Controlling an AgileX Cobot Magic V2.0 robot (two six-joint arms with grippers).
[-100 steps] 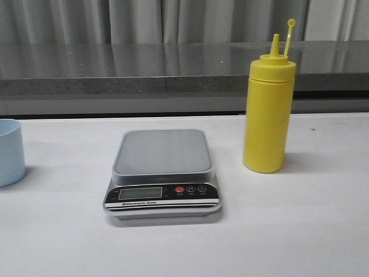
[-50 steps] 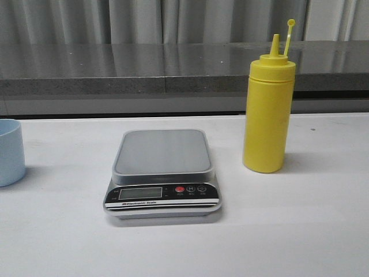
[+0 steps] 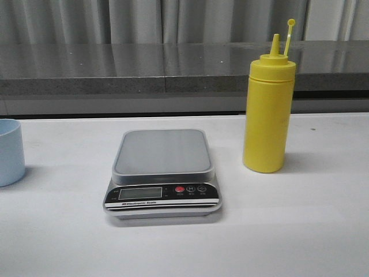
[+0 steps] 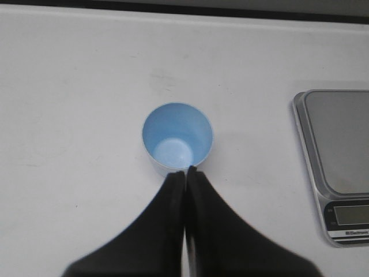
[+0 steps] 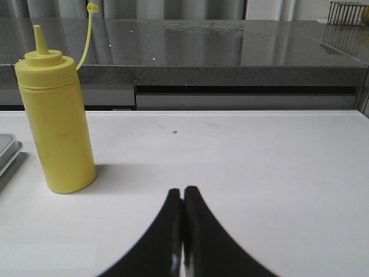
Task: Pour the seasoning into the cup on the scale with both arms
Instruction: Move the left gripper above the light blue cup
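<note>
White table (image 3: 300, 231), cup (image 4: 177, 137) perhaps empty

White table (image 3: 323, 231), grey stone counter (image 3: 144, 69) behind it, pale curtains (image 3: 144, 20) beyond.

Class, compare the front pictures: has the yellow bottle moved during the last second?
No. The yellow bottle stands at the same spot right of the scale, upright, as before.

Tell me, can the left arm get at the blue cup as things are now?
Probably yes: the left end effector hangs just above the empty blue cup, nothing between, but its fingers are shut and must open first.
</note>
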